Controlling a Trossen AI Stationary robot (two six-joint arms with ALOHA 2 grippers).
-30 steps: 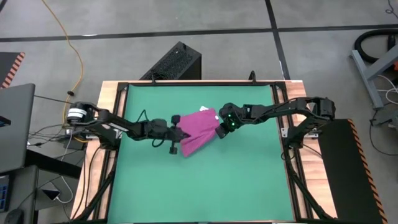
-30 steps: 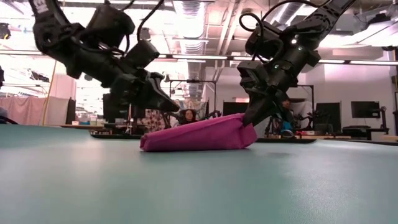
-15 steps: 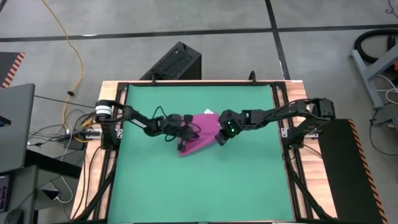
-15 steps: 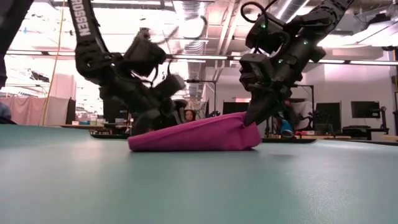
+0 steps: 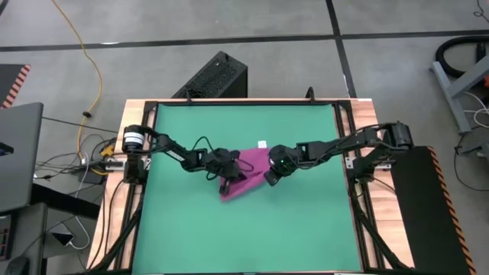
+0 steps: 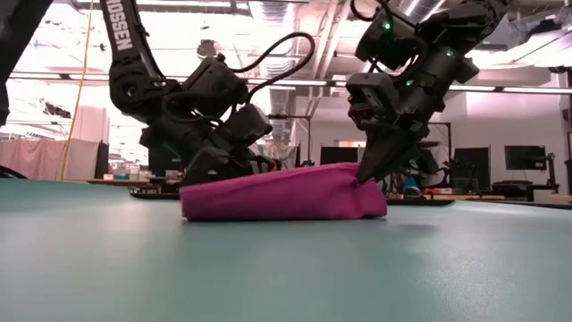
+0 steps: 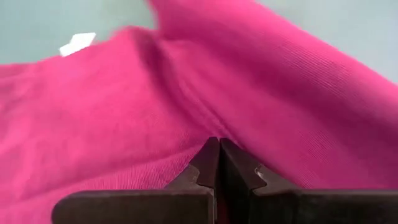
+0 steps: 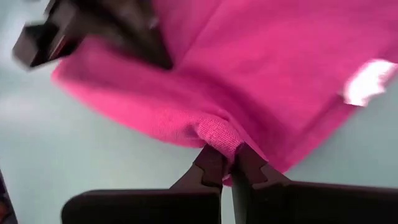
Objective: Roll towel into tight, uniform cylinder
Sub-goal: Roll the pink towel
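The towel [image 5: 246,174] lies near the middle of the green mat [image 5: 306,229], slightly toward the mat's far edge, folded over on itself into a loose, flattened wedge rather than a round roll. Its small white tag [image 5: 262,144] sticks out at the edge nearest the far side of the mat. From table height the cloth reads as a low mound, thicker at the right arm's end and tapering toward the other.

The left gripper [image 5: 227,169] reaches in from the mat's left edge and sits on the towel's left part; its fingers [image 7: 214,163] are pressed fully together with their tips against the pink fabric, and no fold shows between them.

The right gripper [image 5: 270,178] comes in from the right edge and meets the towel's right end. Its jaws are nearly closed, pinching a small bunch of cloth at the folded edge, tips pointing down at the mat
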